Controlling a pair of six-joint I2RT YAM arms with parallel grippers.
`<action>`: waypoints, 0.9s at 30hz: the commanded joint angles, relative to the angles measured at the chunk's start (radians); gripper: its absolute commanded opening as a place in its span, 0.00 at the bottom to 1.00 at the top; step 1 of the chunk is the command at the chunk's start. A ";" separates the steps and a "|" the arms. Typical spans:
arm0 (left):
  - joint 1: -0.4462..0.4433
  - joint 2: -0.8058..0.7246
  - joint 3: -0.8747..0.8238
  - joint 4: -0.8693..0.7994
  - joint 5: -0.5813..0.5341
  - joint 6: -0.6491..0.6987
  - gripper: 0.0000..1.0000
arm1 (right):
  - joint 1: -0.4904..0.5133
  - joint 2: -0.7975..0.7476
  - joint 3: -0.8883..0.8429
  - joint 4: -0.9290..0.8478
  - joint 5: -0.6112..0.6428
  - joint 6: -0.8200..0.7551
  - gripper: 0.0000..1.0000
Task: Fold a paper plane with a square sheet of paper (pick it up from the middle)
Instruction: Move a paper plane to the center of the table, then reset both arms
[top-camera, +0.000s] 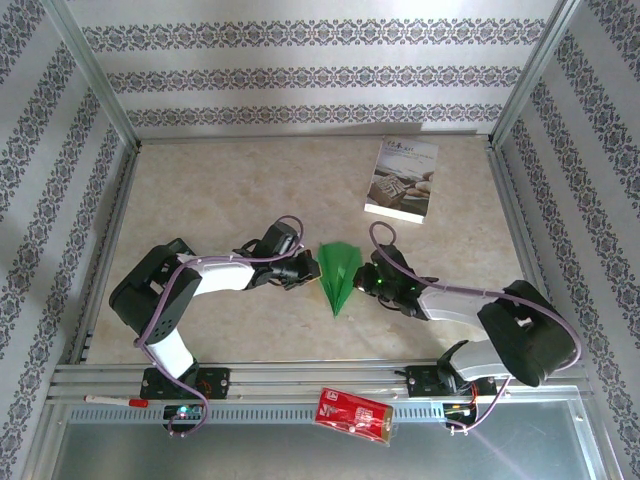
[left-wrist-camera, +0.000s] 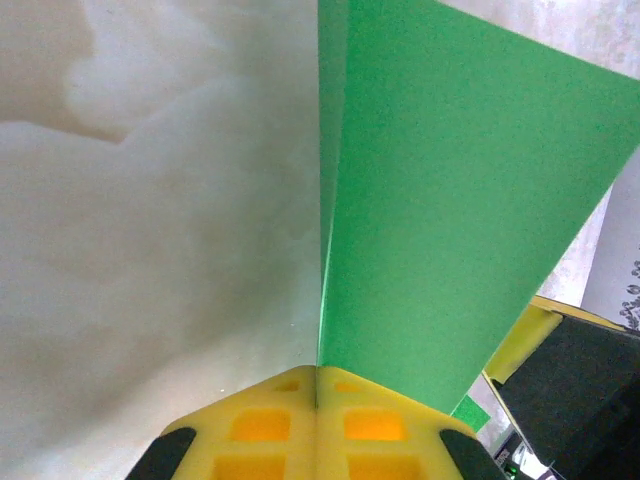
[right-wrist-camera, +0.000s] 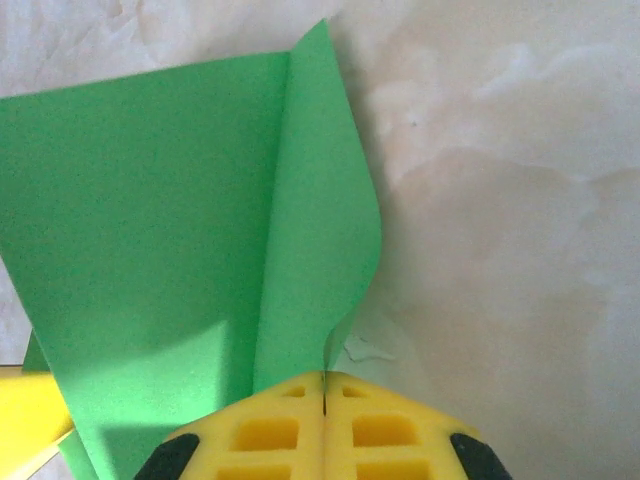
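Observation:
The square sheet of paper, bright green, is folded into a slim pointed dart, the paper plane (top-camera: 337, 274), with its tip toward the near edge of the table. My left gripper (top-camera: 311, 272) is shut on its left edge. In the left wrist view the yellow jaws (left-wrist-camera: 318, 374) press together with the green paper (left-wrist-camera: 450, 200) rising from the seam. My right gripper (top-camera: 363, 284) is shut on the plane's right side. There the closed jaws (right-wrist-camera: 324, 380) pinch a curled flap of the paper (right-wrist-camera: 150, 220).
A white printed booklet (top-camera: 402, 179) lies at the back right of the table. A red packet (top-camera: 352, 416) rests on the metal rail at the front, and a thin white stick with a red tip (top-camera: 110, 400) lies at the front left. Patterned walls enclose the table.

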 joint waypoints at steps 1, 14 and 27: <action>0.014 -0.013 -0.009 -0.035 -0.018 0.025 0.01 | -0.003 0.051 0.049 0.044 -0.009 -0.033 0.00; 0.017 0.004 -0.003 -0.048 -0.011 0.036 0.16 | -0.015 0.108 0.070 0.082 -0.051 -0.034 0.15; 0.161 -0.239 -0.025 -0.164 -0.028 0.156 0.50 | -0.214 -0.206 0.103 -0.221 -0.015 -0.247 0.35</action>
